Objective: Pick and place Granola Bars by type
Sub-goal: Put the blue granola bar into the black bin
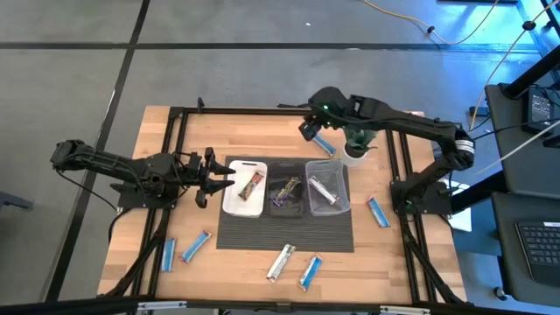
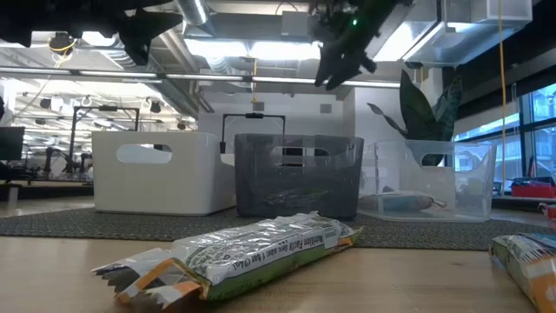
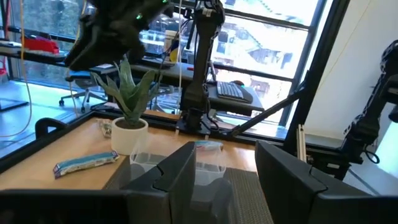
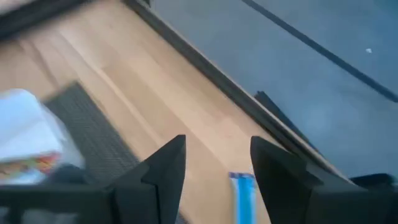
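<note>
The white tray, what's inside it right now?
The white tray holds one multicolour granola bar, lying lengthwise in the high view. In the low view the tray's solid wall hides the inside, so anything tucked beneath that bar can't be seen.

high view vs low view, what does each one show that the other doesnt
Only the high view shows both grippers whole, the left gripper beside the white tray and the right gripper near a blue bar, plus blue bars on the wood. Only the low view shows a silver bar up close and the room behind. Both show the white, black tray and clear tray.
</note>
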### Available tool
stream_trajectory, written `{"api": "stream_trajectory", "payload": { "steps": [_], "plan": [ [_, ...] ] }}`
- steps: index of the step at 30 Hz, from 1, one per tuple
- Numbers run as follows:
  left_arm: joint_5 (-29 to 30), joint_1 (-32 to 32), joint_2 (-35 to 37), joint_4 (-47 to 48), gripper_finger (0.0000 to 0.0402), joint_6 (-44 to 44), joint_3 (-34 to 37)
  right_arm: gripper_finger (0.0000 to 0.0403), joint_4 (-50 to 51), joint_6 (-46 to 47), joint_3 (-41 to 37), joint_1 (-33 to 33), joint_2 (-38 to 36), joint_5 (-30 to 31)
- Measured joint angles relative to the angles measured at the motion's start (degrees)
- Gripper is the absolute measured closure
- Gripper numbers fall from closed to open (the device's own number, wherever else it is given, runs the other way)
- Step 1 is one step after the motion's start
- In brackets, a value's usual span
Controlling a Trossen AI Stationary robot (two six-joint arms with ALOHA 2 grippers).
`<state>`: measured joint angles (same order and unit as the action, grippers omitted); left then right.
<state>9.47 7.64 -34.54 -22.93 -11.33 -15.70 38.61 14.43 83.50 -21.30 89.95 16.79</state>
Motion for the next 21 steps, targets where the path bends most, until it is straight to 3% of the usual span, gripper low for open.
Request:
{"api": "stream_trajectory", "payload": {
  "steps": [9,14,21],
  "plan": [
    [0.01,0.00,-0.02,0.02,0.0244,0.12,0.00,0.0221,-3.06,-14.57,0.02,-1.93,3.47,-2.50],
    [0.56,0.00,-0.02,0.01,0.0240,0.13,0.00,0.0221,-2.11,-13.18,0.00,-2.57,3.85,-8.13],
    [2.95,0.01,-0.04,0.03,0.0243,0.13,0.00,0.0195,0.48,-11.19,-0.07,-3.43,4.41,-8.95]
  ]
}}
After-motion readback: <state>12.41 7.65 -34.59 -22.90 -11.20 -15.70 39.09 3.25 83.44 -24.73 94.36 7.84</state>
